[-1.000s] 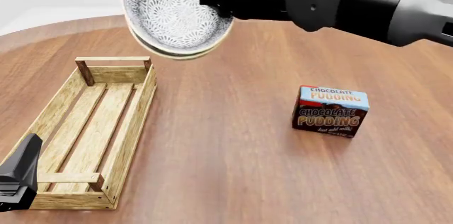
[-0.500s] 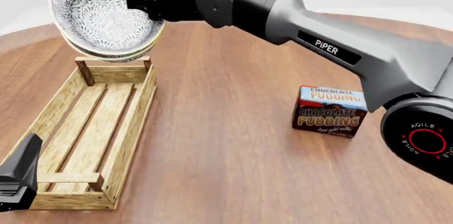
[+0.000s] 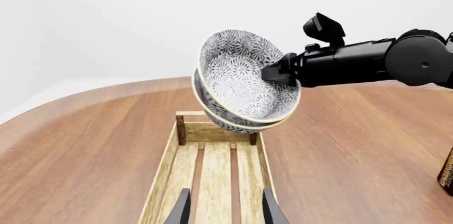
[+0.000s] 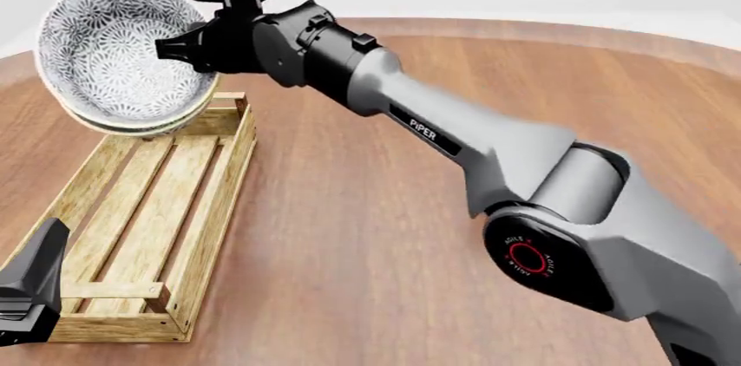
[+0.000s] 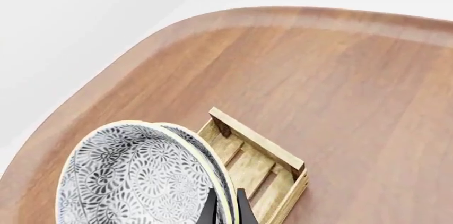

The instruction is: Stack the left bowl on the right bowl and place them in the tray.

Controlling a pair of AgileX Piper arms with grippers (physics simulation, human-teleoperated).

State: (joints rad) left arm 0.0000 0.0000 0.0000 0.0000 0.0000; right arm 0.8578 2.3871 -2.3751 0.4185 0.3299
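We judge the stacking done: the left bowl sits nested inside the right bowl, of which only a rim edge shows beneath it. In the front view the pair hangs in the upper left of the frame, tipped so the patterned inside faces the camera, clear of the table. The right gripper is clamped on the rims of the two bowls at their right edge; in the right wrist view its fingertips pinch the rims near the bottom centre of the frame, with the jaws nearly together.

What is left, in our view, is the placing. The tray lies on the table in the lower left of the front view and holds nothing. The bowls hover over its far end, above the far handle bar. In the left wrist view they sit centre frame, above the tray's far end, not touching it. They would need levelling and lowering onto the slats before release.

The left gripper shows at the bottom centre of its own view, its jaws spread apart and holding nothing, over the near part of the tray. In the front view its dark body is at the lower left corner.
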